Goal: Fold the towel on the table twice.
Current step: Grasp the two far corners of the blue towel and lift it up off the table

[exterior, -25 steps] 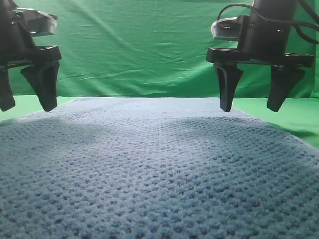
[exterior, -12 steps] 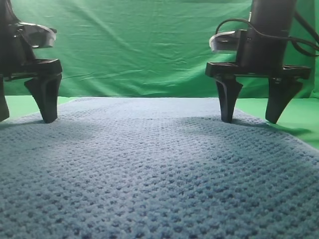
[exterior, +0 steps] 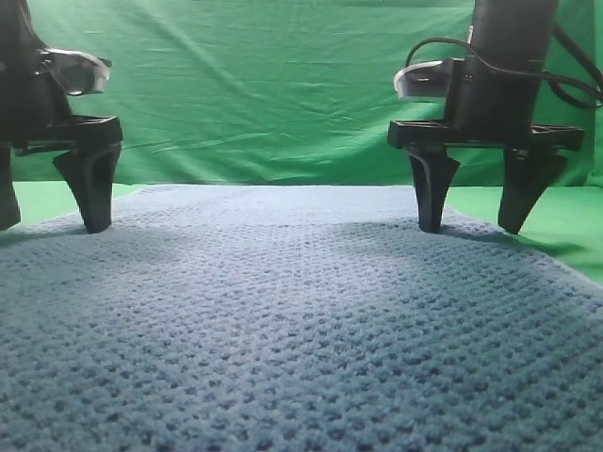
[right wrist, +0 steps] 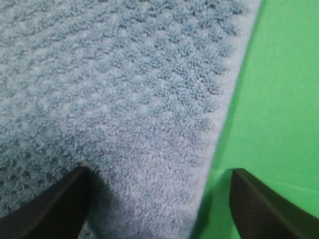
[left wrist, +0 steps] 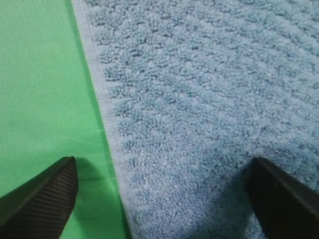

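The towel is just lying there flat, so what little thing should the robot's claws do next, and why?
Probably close both on the cloth. The left gripper and right gripper are open and low, each with one finger on the towel and one on the table, so each side edge lies between them, ready to pinch.

You have 1 towel (exterior: pixel 301 320) here, a single blue-grey waffle-knit cloth spread flat in 1 layer. It lies on 1 bench (exterior: pixel 565 221), the smooth green surface that shows past the towel's far corners. You have 2 tools over it: 1 left tool (exterior: pixel 47 221) and 1 right tool (exterior: pixel 471 226). Each tool carries 2 black fingers, so you count 4 fingers in all; the left wrist view shows 2 of them, 1 on the bench side of the towel's edge and 1 over the towel, and the right wrist view shows the other 2 placed likewise. Behind everything you have 1 wrinkled green backdrop cloth (exterior: pixel 264 94)
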Controlling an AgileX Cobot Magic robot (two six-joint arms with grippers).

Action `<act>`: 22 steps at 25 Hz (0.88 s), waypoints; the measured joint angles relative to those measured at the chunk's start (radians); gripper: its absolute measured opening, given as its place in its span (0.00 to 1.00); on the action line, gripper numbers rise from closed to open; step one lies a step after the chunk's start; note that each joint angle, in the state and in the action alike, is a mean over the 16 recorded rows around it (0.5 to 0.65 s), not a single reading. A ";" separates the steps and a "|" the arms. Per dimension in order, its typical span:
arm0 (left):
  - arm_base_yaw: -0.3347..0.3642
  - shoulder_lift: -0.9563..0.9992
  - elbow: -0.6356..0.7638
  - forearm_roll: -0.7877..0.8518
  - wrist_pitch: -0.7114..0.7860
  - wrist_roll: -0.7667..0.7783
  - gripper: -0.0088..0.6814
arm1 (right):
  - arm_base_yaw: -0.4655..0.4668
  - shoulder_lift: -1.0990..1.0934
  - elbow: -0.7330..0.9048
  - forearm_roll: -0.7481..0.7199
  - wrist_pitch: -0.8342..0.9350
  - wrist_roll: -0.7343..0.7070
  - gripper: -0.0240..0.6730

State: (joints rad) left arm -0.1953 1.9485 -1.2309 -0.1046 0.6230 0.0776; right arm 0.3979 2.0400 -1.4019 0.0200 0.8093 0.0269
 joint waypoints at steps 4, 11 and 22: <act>0.003 0.016 -0.011 -0.026 0.007 0.004 0.76 | 0.000 0.002 -0.002 -0.001 -0.002 0.000 0.81; 0.013 0.039 -0.031 -0.100 0.019 0.028 0.37 | 0.001 0.007 -0.005 0.012 -0.007 0.000 0.53; 0.018 0.094 -0.173 -0.125 0.204 0.036 0.02 | 0.007 -0.008 -0.043 0.026 0.011 0.000 0.06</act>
State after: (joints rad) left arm -0.1772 2.0422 -1.4040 -0.2296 0.8266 0.1135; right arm 0.4044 2.0322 -1.4451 0.0458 0.8206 0.0269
